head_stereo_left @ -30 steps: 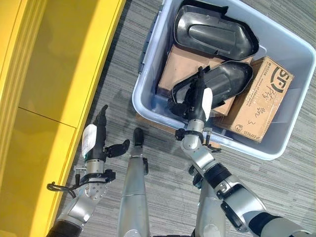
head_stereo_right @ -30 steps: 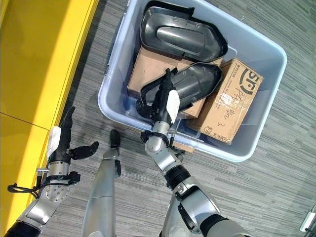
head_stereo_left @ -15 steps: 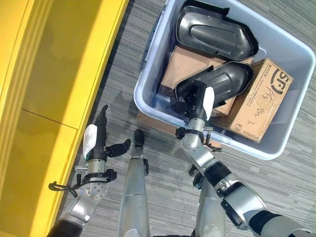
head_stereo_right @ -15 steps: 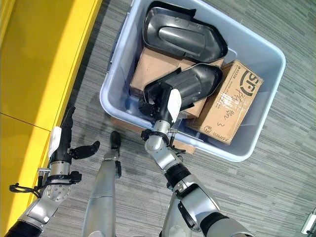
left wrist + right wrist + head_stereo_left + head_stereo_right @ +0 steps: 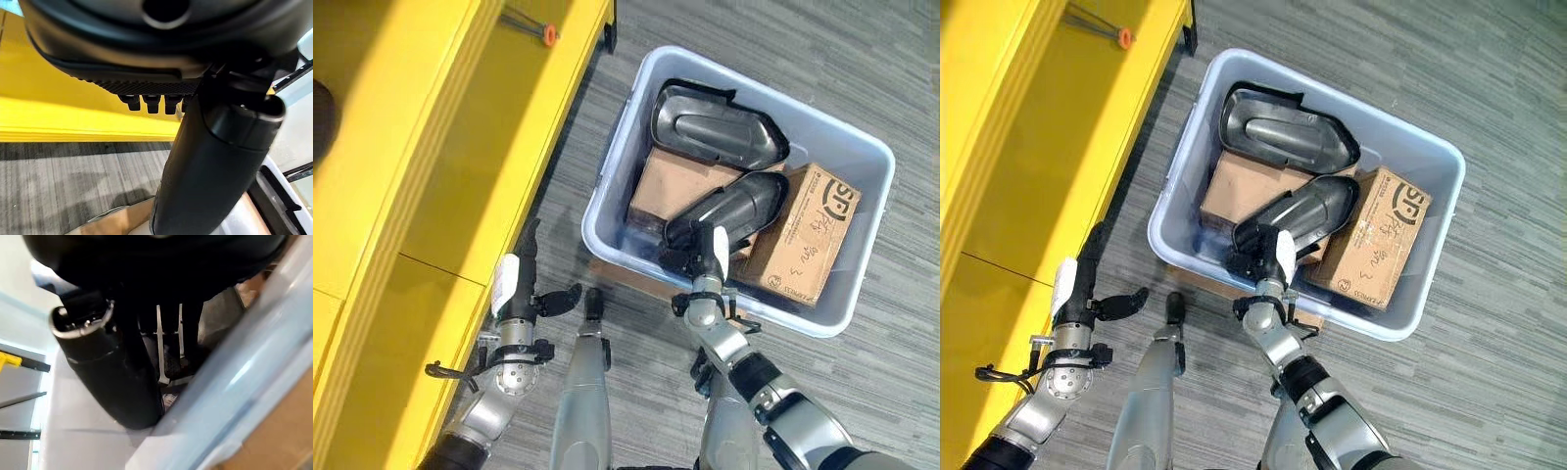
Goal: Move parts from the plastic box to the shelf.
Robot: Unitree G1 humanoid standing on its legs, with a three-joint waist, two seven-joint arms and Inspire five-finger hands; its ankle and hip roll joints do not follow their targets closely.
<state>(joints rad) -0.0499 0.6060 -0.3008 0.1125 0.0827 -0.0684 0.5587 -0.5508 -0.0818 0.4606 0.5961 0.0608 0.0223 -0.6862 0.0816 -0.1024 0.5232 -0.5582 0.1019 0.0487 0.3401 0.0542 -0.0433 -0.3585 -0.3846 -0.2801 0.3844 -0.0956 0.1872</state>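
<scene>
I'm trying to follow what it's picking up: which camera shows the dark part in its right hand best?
The right eye view: the whole dark part shows, tilted across the cardboard boxes in the plastic box, with the right hand gripping its near end. The left eye view shows the same. The right wrist view shows just a dark patch past the fingers.

Left hand (image 5: 517,294) raised low at the left on a bent arm, fingers straight and thumb spread sideways; right hand (image 5: 702,257) stretched forward on an extended arm, fingers curled round a dark part (image 5: 736,207).
</scene>
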